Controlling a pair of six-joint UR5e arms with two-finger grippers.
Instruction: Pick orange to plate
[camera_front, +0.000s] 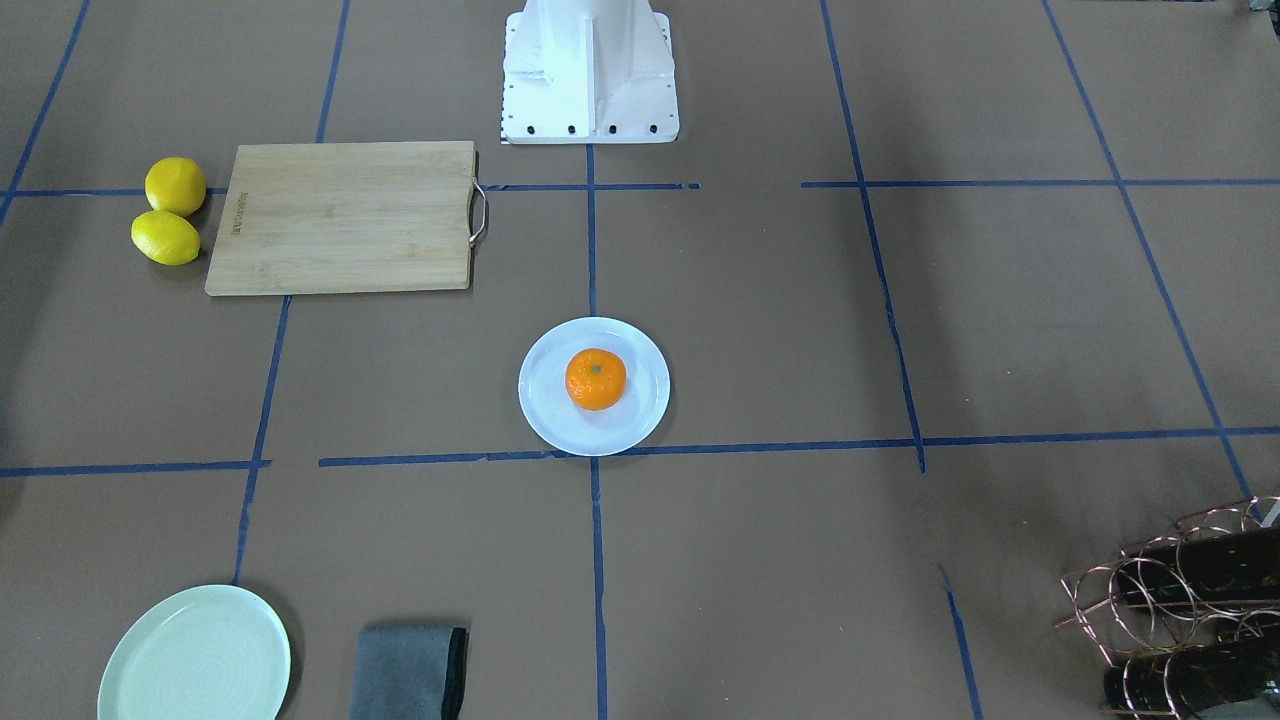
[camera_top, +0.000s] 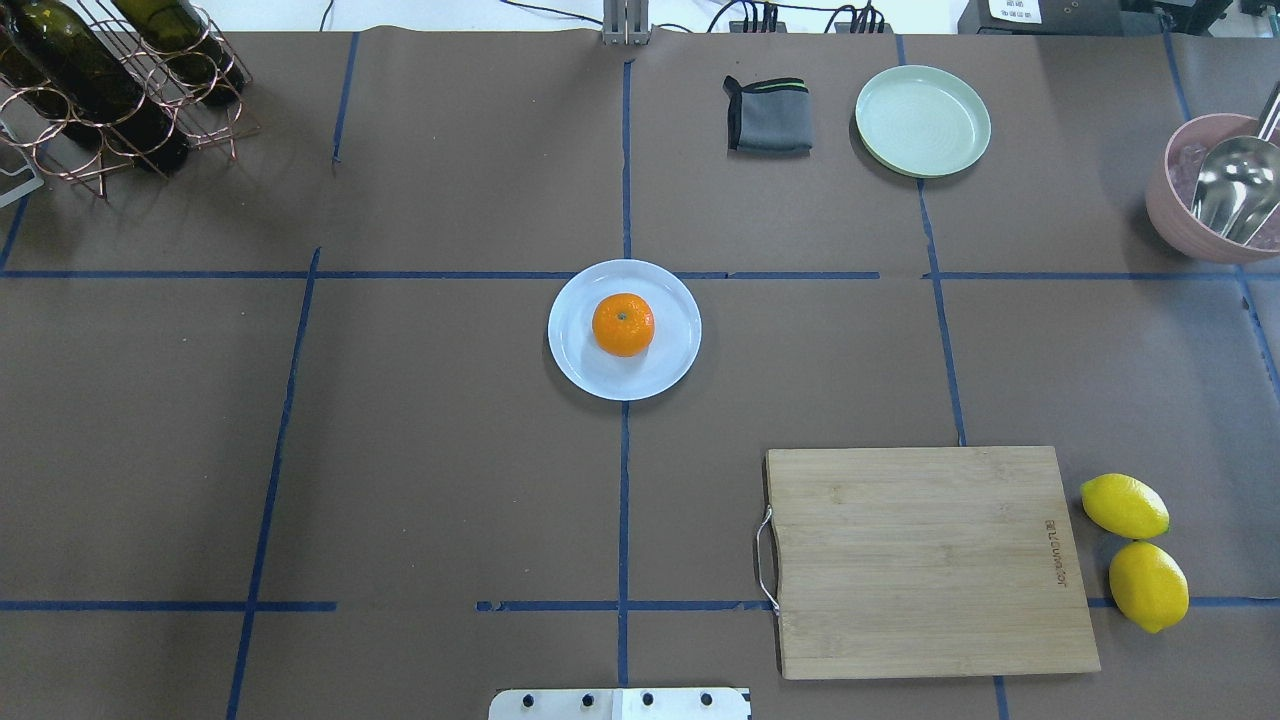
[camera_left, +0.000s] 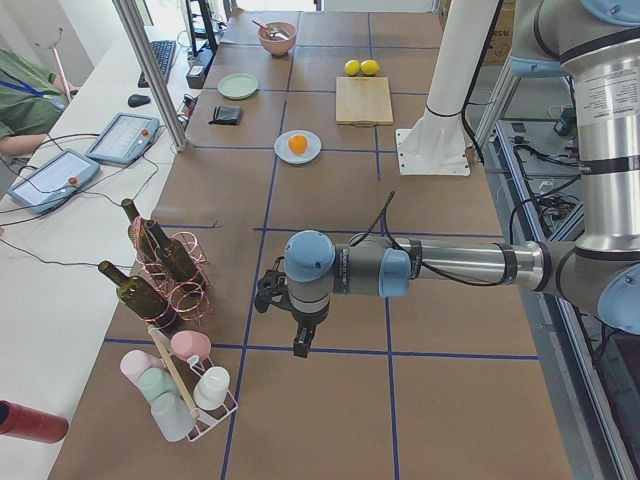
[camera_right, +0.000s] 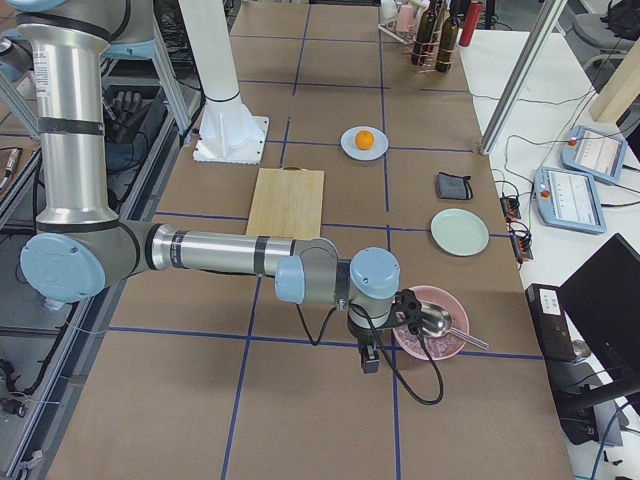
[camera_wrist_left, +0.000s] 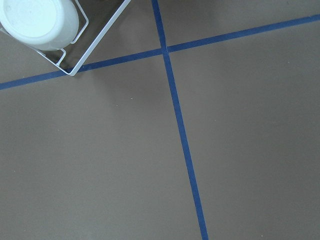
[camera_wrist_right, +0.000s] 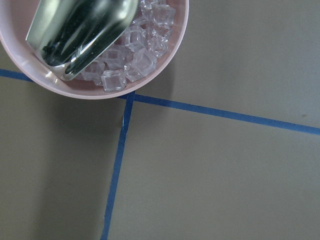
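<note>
The small round bright-orange citrus fruit (camera_top: 622, 324) lies in the middle of the round pale bluish-white shallow plate (camera_top: 665, 375), with its green stem dimple up. The plate stands at the centre of the brown paper-covered table (camera_top: 450, 450), on a crossing of blue tape lines. No gripper touches the fruit or the plate.

The left gripper (camera_left: 300, 346) hangs over the table far from the plate, near the white wire rack of pastel cups (camera_left: 185, 390). It points down. It shows only in the side view, so I cannot tell if its fingers are apart or together. The right gripper (camera_right: 368, 359) hangs at the other end of the table, just beside the pink bowl (camera_right: 428, 335), and also points down. For this one too, I cannot tell the state of the fingers.

The pink bowl holds clear ice cubes (camera_wrist_right: 135, 55) and a shiny metal scoop (camera_wrist_right: 80, 30). A rectangular bamboo cutting board (camera_top: 930, 560) lies on the robot's right side, with two yellow lemons (camera_top: 1124, 505) just beside it.
</note>
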